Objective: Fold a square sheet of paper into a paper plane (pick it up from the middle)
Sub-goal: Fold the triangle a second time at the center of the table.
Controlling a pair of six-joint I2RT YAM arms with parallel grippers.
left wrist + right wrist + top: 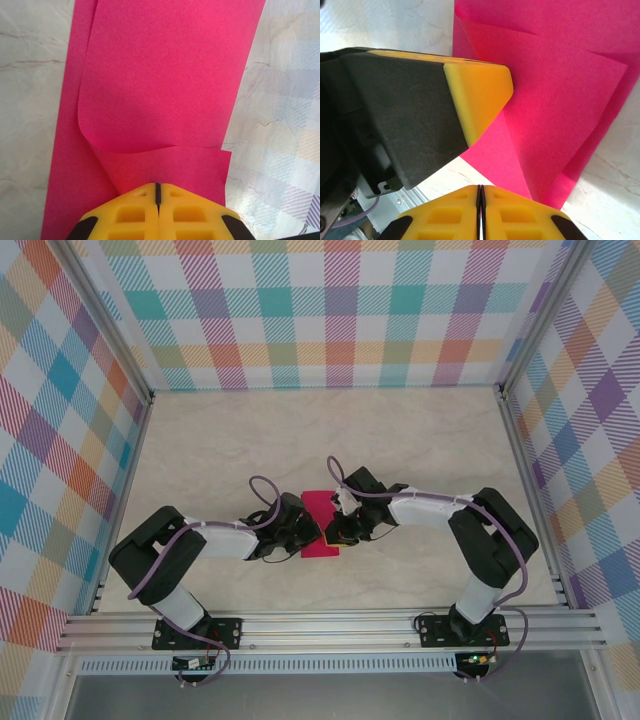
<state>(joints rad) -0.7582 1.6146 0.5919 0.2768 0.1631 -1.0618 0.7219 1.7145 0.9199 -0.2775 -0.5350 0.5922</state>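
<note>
The square sheet of paper [320, 523], bright magenta, lies on the marble table between the two grippers, partly folded. In the left wrist view the square sheet of paper [165, 85] has a curled upper layer over a flat lower one. A diagonal flap crosses the square sheet of paper [560, 90] in the right wrist view. My left gripper [158, 186] is shut, its tips at the edge of a folded flap. Its yellow fingertip [480, 95] rests on the paper's near side. My right gripper [480, 189] is slightly open with nothing in it, just off the paper's corner. A paper plane is out of view.
Aluminium rails [330, 625] run along the near edge in front of the arm bases. Plaid walls [330, 310] close the table at the back and both sides. Bare marble table [250, 440] stretches behind the paper.
</note>
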